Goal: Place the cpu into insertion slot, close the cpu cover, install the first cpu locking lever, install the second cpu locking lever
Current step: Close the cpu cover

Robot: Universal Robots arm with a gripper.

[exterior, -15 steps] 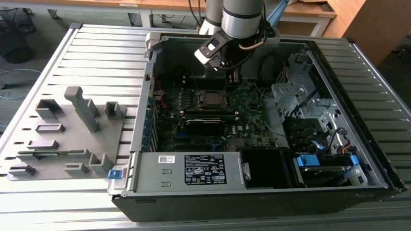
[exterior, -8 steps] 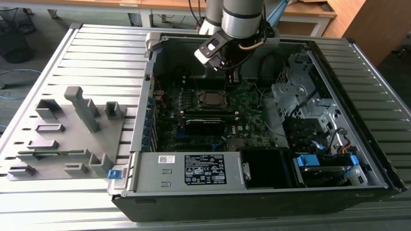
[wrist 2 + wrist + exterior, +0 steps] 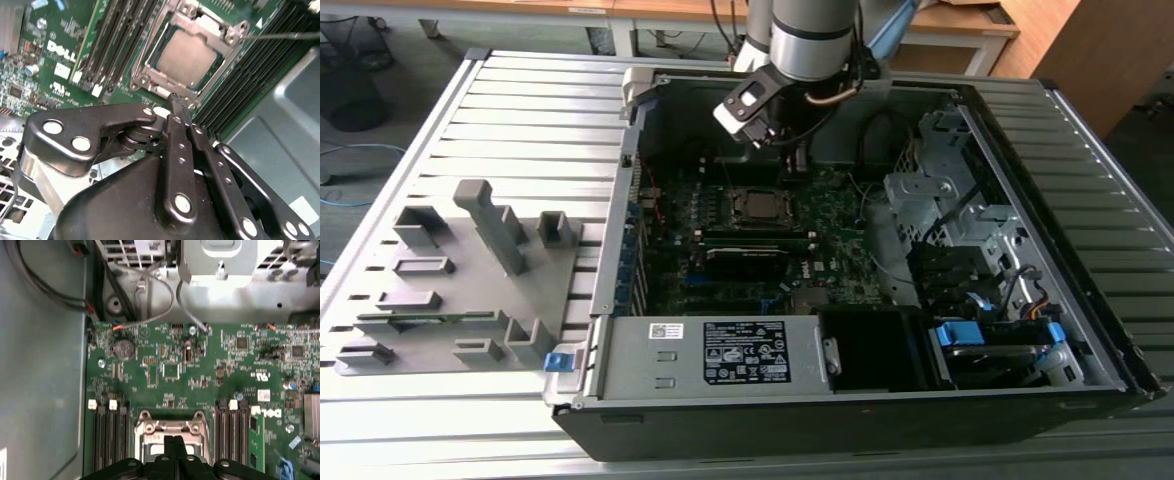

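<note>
Though closed, gripper (image 3: 178, 102) near cpu (image 3: 189, 56).

Glossy silver-grey arm (image 3: 807, 40) with a tan cable (image 3: 835, 95); black-linkage gripper (image 3: 180, 111) dotted with round silver screws (image 3: 182, 202).

Power supply label (image 3: 747, 352): white and black, dense print and marks, too small for me to read.
Small sticker (image 3: 666, 331) beside it: white, fine lines, unreadable.
Motherboard lettering (image 3: 61, 48): bold white maker's logo on the green board in the second wrist view; the same lettering (image 3: 272, 413) in the first wrist view.
Board sticker (image 3: 62, 70): white, print illegible.
Cpu (image 3: 189, 56) top: any marking too faint for me to tell.
</note>
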